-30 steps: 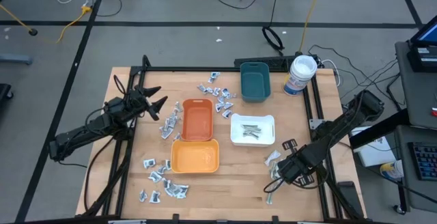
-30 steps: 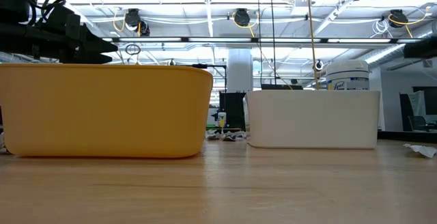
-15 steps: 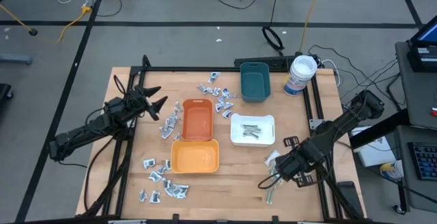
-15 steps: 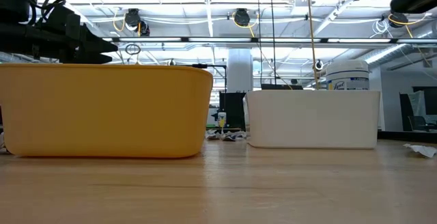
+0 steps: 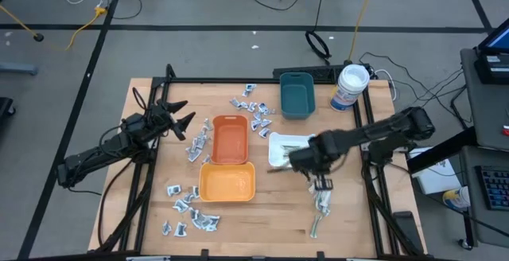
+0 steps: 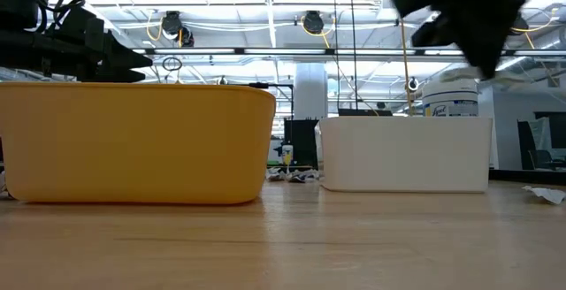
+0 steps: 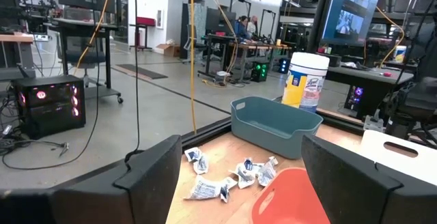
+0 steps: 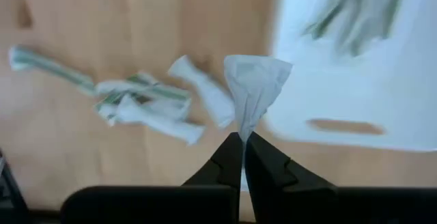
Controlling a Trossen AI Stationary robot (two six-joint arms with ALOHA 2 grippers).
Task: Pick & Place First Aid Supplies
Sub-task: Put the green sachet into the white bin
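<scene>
My right gripper (image 8: 242, 142) is shut on a pale green-white strip packet (image 8: 254, 87) and hangs over the near right corner of the white tray (image 5: 280, 143), fingers pointing down. In the tray lie more strips (image 8: 355, 12). Several loose strips (image 5: 322, 205) rest flat on the table near its right front. Silvery sachets lie in heaps at the front left (image 5: 191, 209) and by the orange tray (image 5: 253, 108). At the table's left, my left gripper (image 5: 179, 118) stands open and level, holding nothing. My right gripper pinches the strip packet's narrow end (image 8: 244, 130) between its two fingertips, coming from above with the fingers pointing down. The packet is lifted clear of the table. Its wider, crumpled end (image 8: 258, 70) sticks out past the fingertips, over the tray's edge.
An orange tray (image 5: 229, 140) and a yellow-orange tray (image 5: 227, 183) sit mid-table. The teal tray (image 5: 297, 95) and a white tub with a blue label (image 5: 350, 87) stand at the far side. The black frame rails (image 5: 370, 134) run along the table's right edge.
My right gripper, still shut on the strip, has risen from the loose strips at the right front and swung toward the table's left and far side, to the white tray's edge, rolling a little. The strip hangs clear of the table; the other strips stayed.
</scene>
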